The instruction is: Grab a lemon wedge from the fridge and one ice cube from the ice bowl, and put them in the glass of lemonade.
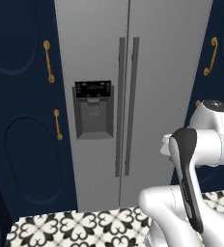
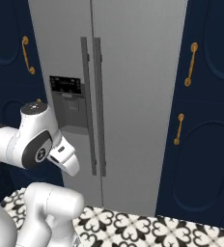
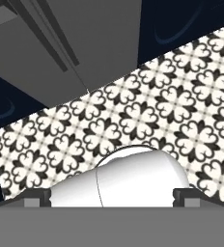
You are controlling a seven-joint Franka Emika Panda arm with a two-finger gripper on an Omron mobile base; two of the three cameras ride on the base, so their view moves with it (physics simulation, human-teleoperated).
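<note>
the fridge (image 1: 147,72) stands dead ahead of the base, both doors shut, flanked by navy cabinets (image 1: 22,120) with gold handles (image 1: 49,61). two long vertical bar handles (image 1: 127,106) run side by side along the centre seam, and the black dispenser panel (image 1: 93,90) sits in the left-hand door. the arm is folded up low in front of it, well apart from the doors, nothing touched yet.

the gripper (image 3: 111,197) points down toward the patterned tile floor (image 3: 181,111), with the fridge's lower edge at the top of the hand view. its two dark finger tips (image 3: 184,195) sit far apart at the bottom corners, jaws wide and holding nothing.

handling, as a judgement: the fridge door is heavy, rigid, and likely held by a seal, so it wants a firm steady pull rather than a flick. the bar handle is the place to grab, around mid-height, fingers straddling the bar. it looks smooth metal, so probably slippery; close fully around it and pull along the door's swing arc. which door hides the lemon wedge can't be told from here, the inside is hidden. the wedge itself would likely be small, soft and wet, so a light pinch.
</note>
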